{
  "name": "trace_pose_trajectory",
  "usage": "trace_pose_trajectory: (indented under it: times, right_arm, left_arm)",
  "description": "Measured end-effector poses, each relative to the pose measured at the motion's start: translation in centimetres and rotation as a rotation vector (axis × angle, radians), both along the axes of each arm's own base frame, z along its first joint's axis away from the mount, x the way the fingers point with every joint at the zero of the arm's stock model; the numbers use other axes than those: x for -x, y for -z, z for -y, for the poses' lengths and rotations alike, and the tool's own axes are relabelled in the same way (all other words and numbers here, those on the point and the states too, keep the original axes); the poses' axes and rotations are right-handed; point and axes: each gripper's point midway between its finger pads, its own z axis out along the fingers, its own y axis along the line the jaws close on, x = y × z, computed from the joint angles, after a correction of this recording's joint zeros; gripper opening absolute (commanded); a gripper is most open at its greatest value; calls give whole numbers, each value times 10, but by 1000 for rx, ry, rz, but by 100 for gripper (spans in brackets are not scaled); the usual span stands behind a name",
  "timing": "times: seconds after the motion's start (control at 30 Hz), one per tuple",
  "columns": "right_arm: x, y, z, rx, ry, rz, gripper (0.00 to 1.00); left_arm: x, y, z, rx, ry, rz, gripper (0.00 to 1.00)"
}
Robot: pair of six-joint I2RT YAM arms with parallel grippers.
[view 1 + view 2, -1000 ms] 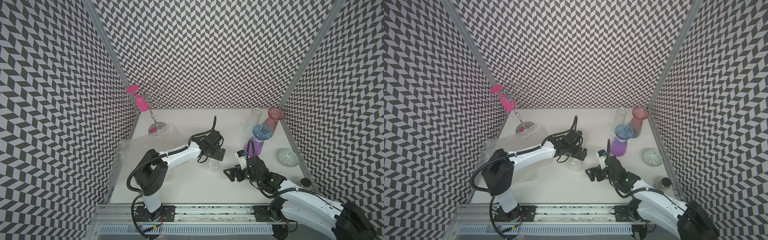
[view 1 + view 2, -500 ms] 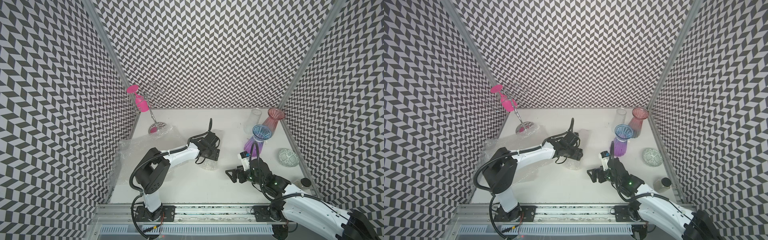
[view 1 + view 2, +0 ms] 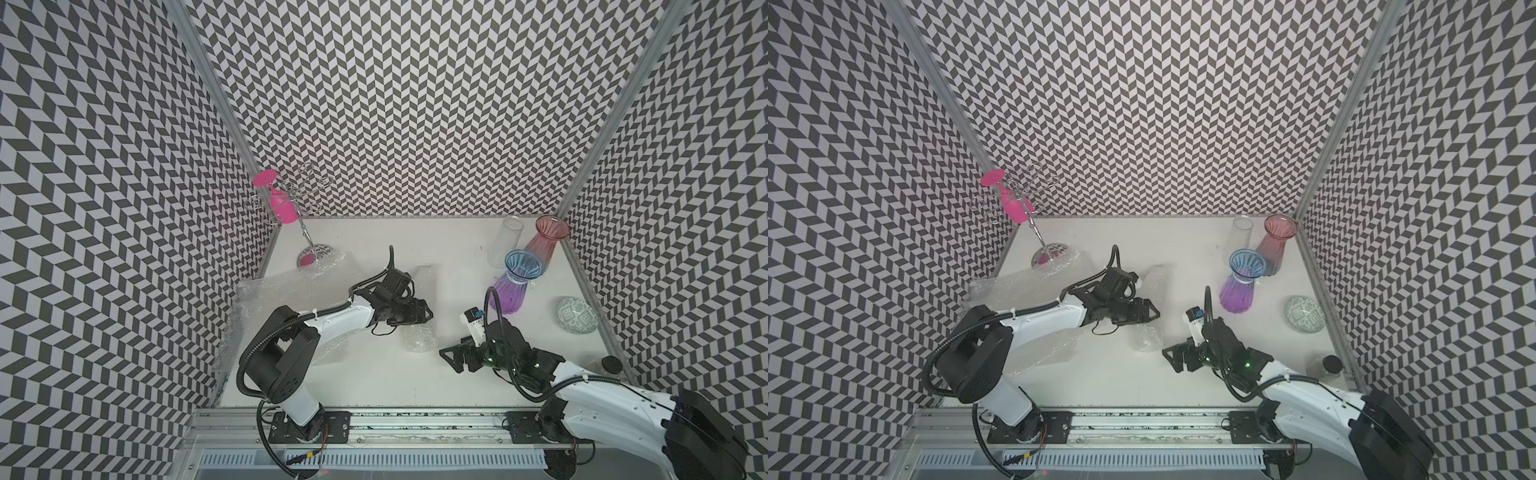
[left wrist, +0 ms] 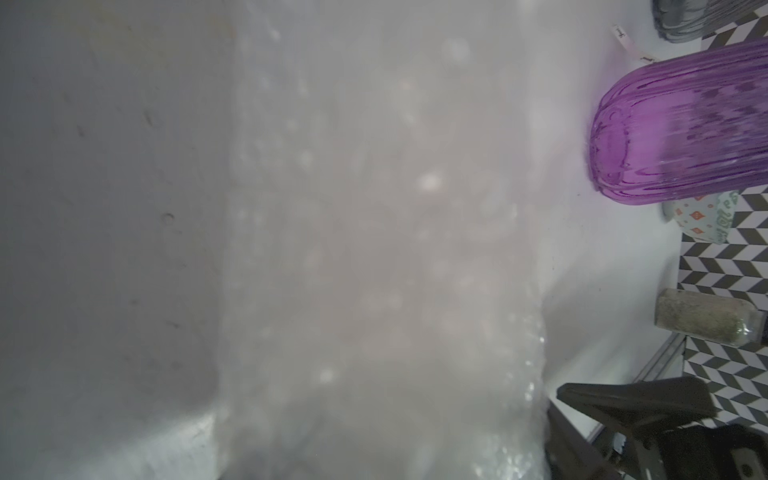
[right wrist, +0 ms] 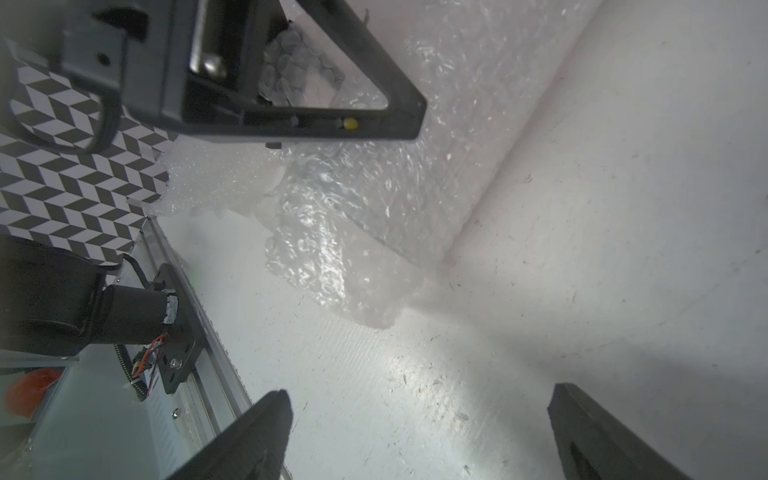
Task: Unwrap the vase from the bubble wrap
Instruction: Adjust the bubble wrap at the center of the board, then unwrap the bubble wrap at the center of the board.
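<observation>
Right gripper (image 3: 453,360): nearest the front rail, low over bare counter (image 3: 374,382). Its jaws stand wide apart with nothing between them, and they face the near end of the bundle. It is close to the bundle but not touching it.

Vase (image 3: 417,341): mid-counter, lying on its side and fully swathed in bubble wrap (image 5: 345,232). The right wrist view shows crinkled layers bunched over the near end, with no bare glass in the open. Task judged to be at an early stage: this bundle has no layer peeled off yet. What remains is to find a free edge, hold the bundle steady, roll or pull the sheet away, and lift the vase clear.

Axis: the long axis runs near to far, from just ahead of the right gripper toward the back wall, leaning a little to the robot's right. The wrap hides which end is the mouth, so that cannot be told.

Left gripper (image 3: 424,311): set across the middle of the bundle. One finger (image 5: 316,120) lies against the wrap. The left wrist view is filled with blurred wrap, so it cannot be told whether the jaws actually pinch the bundle or only rest around it.

Loose sheets (image 3: 266,299): spread flat at the left side, under and beyond the left arm.

Far right corner: a purple vase (image 3: 509,291) and a pink vase (image 3: 544,245), both upright and bare.
</observation>
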Motion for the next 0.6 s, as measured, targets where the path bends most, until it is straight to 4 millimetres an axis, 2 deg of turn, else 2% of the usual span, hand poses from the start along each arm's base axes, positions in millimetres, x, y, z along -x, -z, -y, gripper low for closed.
trace_pose_trajectory:
  times: [0.1,0.2,0.3,0.43,0.6]
  right_arm:
    - [-3,4,-8,11,-20,2,92]
    - [-10,4,-17,14,-35,13,82]
    - [-15,5,-25,10,-50,21,66]
    - [-15,7,-35,5,-79,23,38]
    - [-15,13,-36,28,-87,20,16]
  left_arm:
    - [4,0,2,22,-2,-22,69]
    - [10,0,1,37,-3,-41,69]
    - [14,-1,1,51,-4,-52,69]
    - [16,-2,0,59,-8,-57,69]
    - [16,-3,-2,55,-10,-51,72]
